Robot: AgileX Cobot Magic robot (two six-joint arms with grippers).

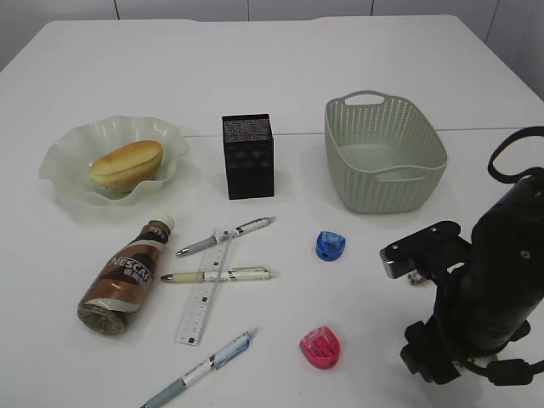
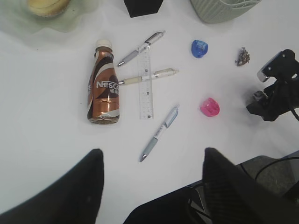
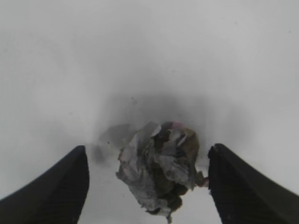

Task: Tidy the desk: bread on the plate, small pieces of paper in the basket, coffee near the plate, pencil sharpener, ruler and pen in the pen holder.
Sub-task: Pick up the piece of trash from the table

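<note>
A crumpled paper ball [image 3: 159, 170] lies on the white table between the open fingers of my right gripper [image 3: 148, 186], which is low over it; in the exterior view that gripper [image 1: 414, 265] is at the right. The bread [image 1: 126, 164] lies on the pale green plate [image 1: 64, 166]. The coffee bottle [image 1: 126, 276] lies on its side below the plate. A ruler [image 1: 204, 289], three pens [image 1: 223, 274] and a blue [image 1: 331, 246] and a pink sharpener [image 1: 320, 347] lie loose. The black pen holder [image 1: 248, 156] stands mid-table. My left gripper [image 2: 152, 172] is open and empty, high above the front edge.
The grey-green basket [image 1: 382, 153] stands at the back right, behind the right arm [image 1: 489, 289]. One pen [image 1: 225, 235] lies across the ruler's top, another [image 1: 204, 367] near the front edge. The table's front edge shows in the left wrist view [image 2: 196, 182].
</note>
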